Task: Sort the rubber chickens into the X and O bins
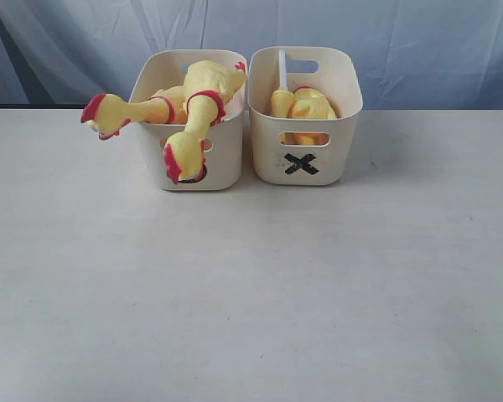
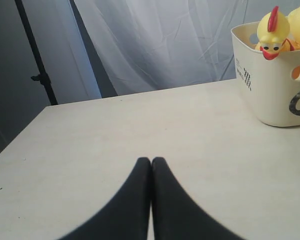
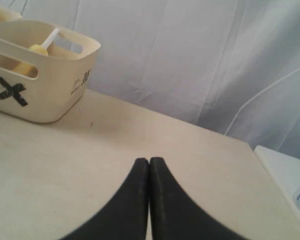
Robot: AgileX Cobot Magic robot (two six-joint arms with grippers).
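1. pointing across the table [image 2: 90, 130], the left gripper [image 2: 151, 162] has its two black fingers pressed together, with nothing between them.
2. the o bin [image 2: 270, 100] stands well apart from it, ahead and off to one side; a chicken head [image 2: 272, 32] peers over its rim.
3. the right gripper [image 3: 149, 162] is likewise closed and empty, and the x bin [image 3: 50, 95] stands well ahead of it, off to one side.
4. seen from the exterior view, the bins stand side by side at the far edge, o bin left, x bin right.
5. two big chickens [image 1: 208, 84] lie in the o bin, one neck sticking out leftward, the other drooping over the front wall.
6. two small chickens [image 1: 312, 106] sit inside the x bin, one with a white stick [image 1: 282, 67] standing up.
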